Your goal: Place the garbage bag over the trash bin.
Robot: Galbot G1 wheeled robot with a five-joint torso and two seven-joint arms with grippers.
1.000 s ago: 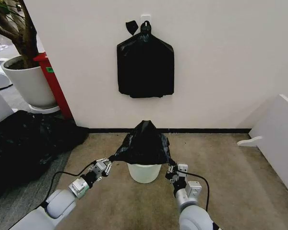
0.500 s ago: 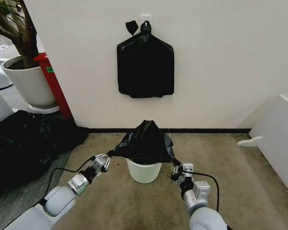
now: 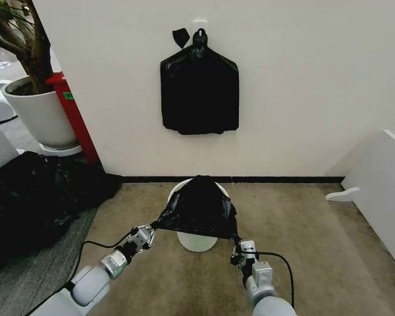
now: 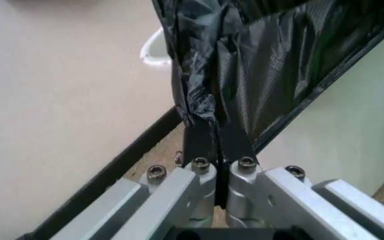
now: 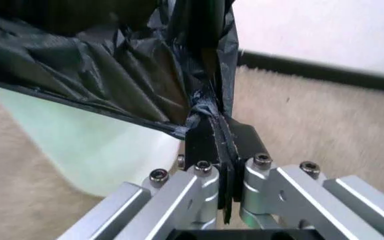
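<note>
Partway through, by the look of it. Thin, glossy black plastic garbage bag (image 3: 197, 207) stretched wide between two grippers and held in front of the small round cream-white trash bin (image 3: 197, 241), covering most of its near wall and rim; a sliver of pale rim visible behind the bag at the far left, base visible below on the tan carpet (image 3: 316, 263). Left gripper (image 3: 145, 234) clamped tight on the bag's left corner, fingers (image 4: 202, 145) pressed together with black film pinched between them. Right gripper (image 3: 241, 249) likewise closed on the right corner, film sandwiched between its dark pads (image 5: 205, 140). Lower hem pulled into a taut, nearly level line running left to right between the two grips, slightly lower on the right; that line marks the bag's long axis, crosswise to the robot. Bulk of the bag bunched into a wrinkled dome above the hem, peak toward the wall. Mouth apparently facing down and toward the robot, though whether open enough to take the rim is hard to tell.

Done: bag gripped at both sides, spread, brought up to the bin. Left, in all likelihood: hem drawn over and down around the rim; not clear that any part of it encircles the bin yet. Bin standing upright.

Flat square bundle of black bags (image 3: 199, 92) hanging on the wall above, untouched.
</note>
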